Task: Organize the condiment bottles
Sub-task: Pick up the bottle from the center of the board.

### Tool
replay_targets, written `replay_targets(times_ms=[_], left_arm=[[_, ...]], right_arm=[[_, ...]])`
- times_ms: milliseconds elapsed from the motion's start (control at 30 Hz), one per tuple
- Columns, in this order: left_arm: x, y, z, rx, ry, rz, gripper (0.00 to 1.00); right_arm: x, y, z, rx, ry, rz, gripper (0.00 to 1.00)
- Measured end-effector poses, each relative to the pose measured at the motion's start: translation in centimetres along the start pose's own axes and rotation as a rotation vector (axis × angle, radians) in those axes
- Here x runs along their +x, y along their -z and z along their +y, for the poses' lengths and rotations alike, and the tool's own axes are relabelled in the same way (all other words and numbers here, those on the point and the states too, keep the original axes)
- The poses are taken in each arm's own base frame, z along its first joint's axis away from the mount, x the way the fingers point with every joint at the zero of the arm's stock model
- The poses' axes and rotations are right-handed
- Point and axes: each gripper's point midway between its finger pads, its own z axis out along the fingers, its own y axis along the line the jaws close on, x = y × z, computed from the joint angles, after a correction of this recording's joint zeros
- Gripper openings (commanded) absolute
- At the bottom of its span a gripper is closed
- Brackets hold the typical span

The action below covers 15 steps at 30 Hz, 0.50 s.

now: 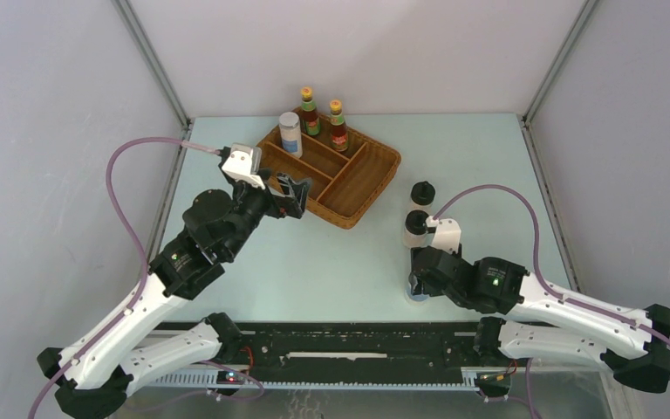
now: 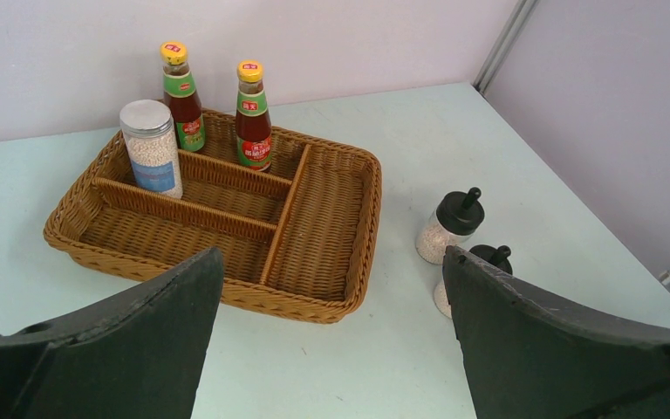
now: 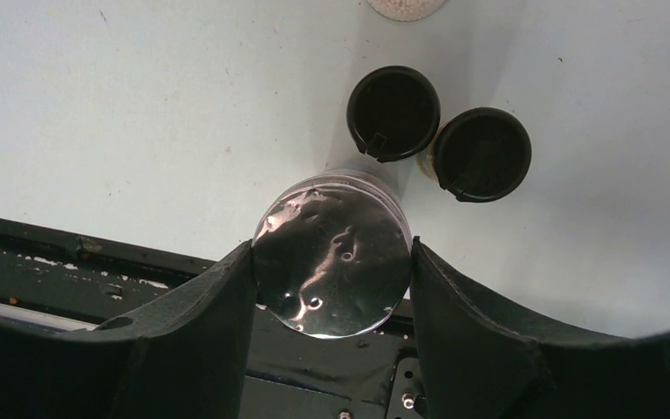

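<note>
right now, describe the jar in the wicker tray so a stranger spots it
Find the brown wicker tray on the far side of the table. The jar stands at its left end beside two slim sauce bottles. Only it is squat, with a silver lid.

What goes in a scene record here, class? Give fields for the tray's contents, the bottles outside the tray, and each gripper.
Tray contents: wicker tray holds two sauce bottles and one silver-lidded jar, all upright.
Outside tray: four black-capped shakers; second jar near the table's near edge.
Left gripper: open, empty, beside the tray.
Right gripper: fingers flank the second jar; contact unclear.
</note>
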Motion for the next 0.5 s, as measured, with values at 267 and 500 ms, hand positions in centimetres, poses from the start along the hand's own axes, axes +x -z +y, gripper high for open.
replay_targets(times_ms=[267,500], left_arm=[[0.10,-0.10,-0.02,-0.001,-0.001,0.003,1.00],[0.10,-0.10,-0.01,-0.001,-0.001,0.003,1.00]], right_arm=[[0.10,0.15,0.04,-0.011,-0.003,0.004,0.00],[0.13,0.19,0.07,-0.014,0.003,0.005,0.00]])
